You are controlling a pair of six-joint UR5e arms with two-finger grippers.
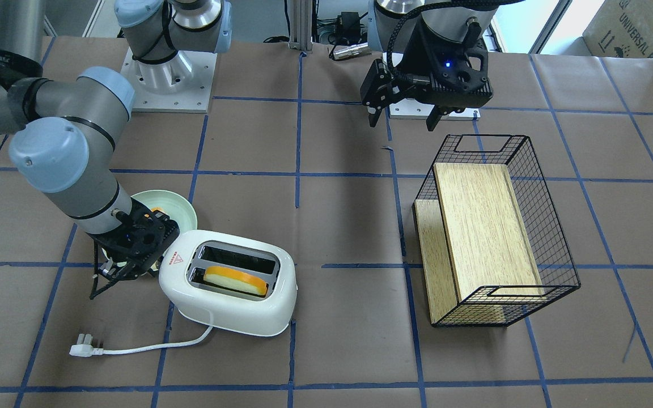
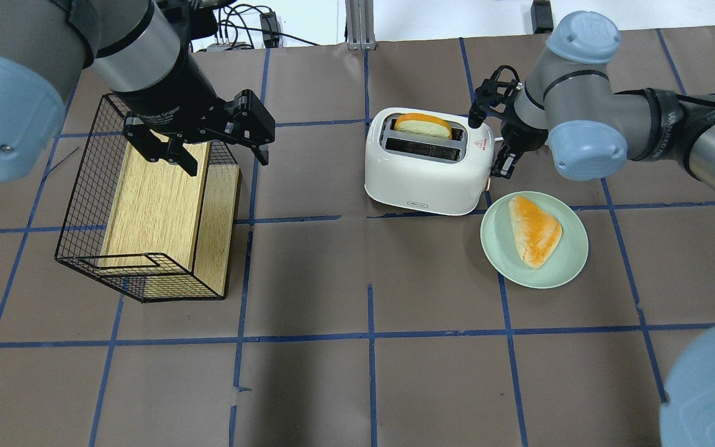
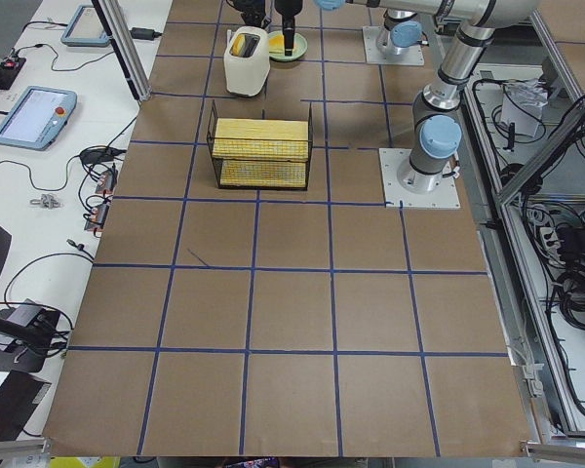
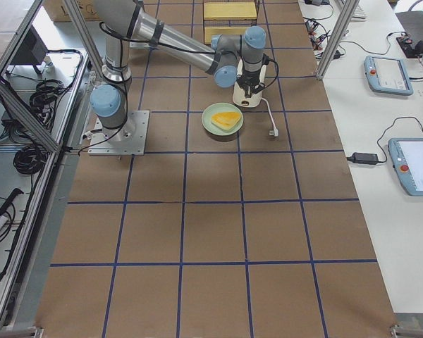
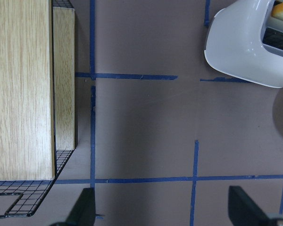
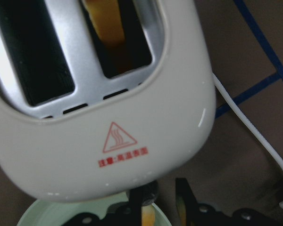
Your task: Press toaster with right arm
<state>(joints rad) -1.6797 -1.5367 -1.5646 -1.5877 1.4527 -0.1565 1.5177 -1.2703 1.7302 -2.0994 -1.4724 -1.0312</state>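
Right arm at the toaster's lever end, press not finished.
I see the rounded white two-slot toaster (image 2: 427, 162) near the surface's far edge, bread slice (image 2: 422, 126) still proud; right gripper (image 2: 493, 138) jaws narrow, empty; left gripper (image 2: 199, 139) wide, idle.

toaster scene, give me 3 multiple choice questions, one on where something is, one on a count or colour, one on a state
1. Where is the right gripper?
A. at the toaster's sticker end
B. over the wire basket
C. over the plug

2. How many bread pieces are visible?
A. one
B. two
C. four

3. What is the state of the left gripper?
A. shut on the basket
B. shut on bread
C. open, holding nothing

Answers:
1 A: it sits at the end of the toaster bearing the red triangle.
2 B: one slice in a slot, one piece on the green plate.
3 C: its fingers hang apart above the basket.
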